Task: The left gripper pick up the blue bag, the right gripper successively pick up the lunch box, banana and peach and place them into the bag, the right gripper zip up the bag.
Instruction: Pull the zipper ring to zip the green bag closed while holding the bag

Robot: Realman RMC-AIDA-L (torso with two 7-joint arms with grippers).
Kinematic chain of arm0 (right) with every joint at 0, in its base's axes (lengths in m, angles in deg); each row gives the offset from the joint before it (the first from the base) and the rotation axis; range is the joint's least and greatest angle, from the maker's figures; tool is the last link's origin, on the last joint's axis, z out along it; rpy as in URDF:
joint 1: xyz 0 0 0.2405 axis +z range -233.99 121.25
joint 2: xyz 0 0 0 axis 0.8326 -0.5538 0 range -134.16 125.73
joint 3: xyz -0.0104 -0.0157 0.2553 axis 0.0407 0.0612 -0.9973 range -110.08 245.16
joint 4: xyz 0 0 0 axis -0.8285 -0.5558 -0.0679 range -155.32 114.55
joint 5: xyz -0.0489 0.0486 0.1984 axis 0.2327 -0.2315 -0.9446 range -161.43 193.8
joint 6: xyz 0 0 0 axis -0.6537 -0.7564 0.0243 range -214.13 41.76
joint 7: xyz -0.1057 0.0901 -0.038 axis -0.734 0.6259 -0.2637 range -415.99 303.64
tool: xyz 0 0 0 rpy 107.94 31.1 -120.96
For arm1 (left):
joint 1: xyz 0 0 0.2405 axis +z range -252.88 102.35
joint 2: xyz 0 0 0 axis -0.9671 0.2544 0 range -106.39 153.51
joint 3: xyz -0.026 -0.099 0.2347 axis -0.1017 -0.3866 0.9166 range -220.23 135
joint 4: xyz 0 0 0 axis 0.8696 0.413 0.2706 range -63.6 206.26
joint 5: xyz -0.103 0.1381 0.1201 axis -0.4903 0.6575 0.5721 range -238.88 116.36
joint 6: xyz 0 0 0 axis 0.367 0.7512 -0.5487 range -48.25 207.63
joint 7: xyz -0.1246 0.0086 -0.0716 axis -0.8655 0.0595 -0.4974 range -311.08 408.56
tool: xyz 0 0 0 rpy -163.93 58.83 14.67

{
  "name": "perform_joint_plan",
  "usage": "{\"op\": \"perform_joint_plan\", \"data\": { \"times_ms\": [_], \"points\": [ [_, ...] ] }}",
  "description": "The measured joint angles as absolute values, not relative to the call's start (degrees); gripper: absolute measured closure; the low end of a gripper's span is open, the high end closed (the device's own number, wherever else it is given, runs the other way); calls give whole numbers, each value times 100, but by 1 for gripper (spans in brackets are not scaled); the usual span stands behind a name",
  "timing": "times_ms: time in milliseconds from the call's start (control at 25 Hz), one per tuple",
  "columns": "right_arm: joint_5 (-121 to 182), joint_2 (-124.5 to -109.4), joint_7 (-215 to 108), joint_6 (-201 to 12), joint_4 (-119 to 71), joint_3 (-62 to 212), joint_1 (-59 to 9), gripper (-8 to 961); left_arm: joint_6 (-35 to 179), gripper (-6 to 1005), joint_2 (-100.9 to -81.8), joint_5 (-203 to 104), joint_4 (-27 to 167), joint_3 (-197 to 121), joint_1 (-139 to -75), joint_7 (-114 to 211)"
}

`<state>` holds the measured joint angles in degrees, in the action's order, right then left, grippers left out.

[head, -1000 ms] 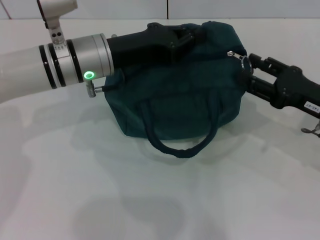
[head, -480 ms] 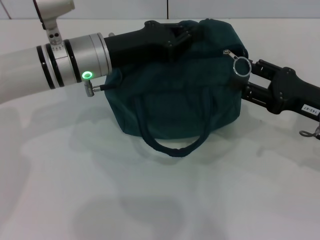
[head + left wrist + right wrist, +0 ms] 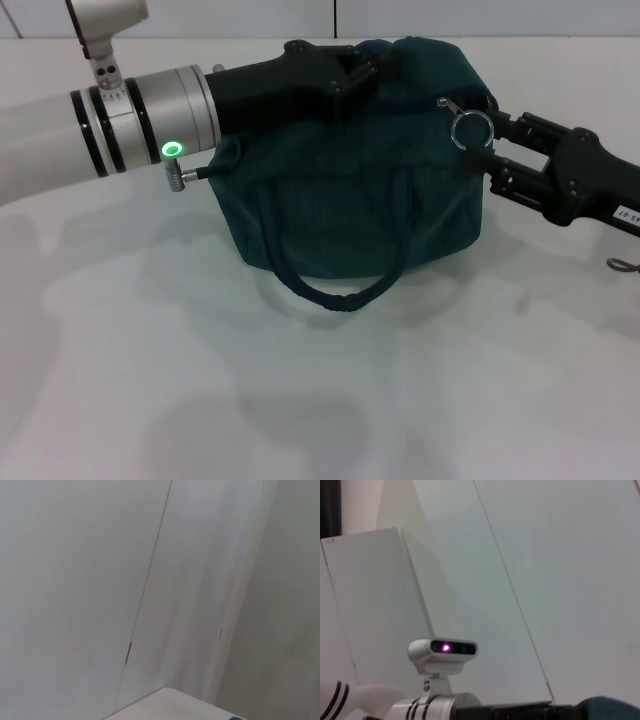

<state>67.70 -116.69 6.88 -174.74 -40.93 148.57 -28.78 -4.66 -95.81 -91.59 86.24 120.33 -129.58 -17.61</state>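
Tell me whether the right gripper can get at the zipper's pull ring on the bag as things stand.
Probably yes. The right gripper is already at the metal pull ring on the blue bag's upper right, with nothing between them. The left gripper is at the bag's top, farther left.

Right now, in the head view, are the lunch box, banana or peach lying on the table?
No, only the blue bag sits on the table.
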Motion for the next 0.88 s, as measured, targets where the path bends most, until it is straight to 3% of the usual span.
{"op": "perform_joint_plan", "data": {
  "times_ms": [320, 760, 880],
  "points": [
    [6796, -11661, 797, -17415, -4071, 14728, -2859, 456, -459, 939, -9579, -9153, 8594, 12034, -12986, -1681],
    [6985, -11568, 1321, -17298, -4101, 14744, -2806, 656, -459, 940, -9587, -9132, 8584, 12034, -12960, -1682],
    [7039, -11552, 1438, -17220, -4108, 14761, -2760, 654, -458, 940, -9594, -9132, 8583, 12034, -12958, -1675]
  ]
}}
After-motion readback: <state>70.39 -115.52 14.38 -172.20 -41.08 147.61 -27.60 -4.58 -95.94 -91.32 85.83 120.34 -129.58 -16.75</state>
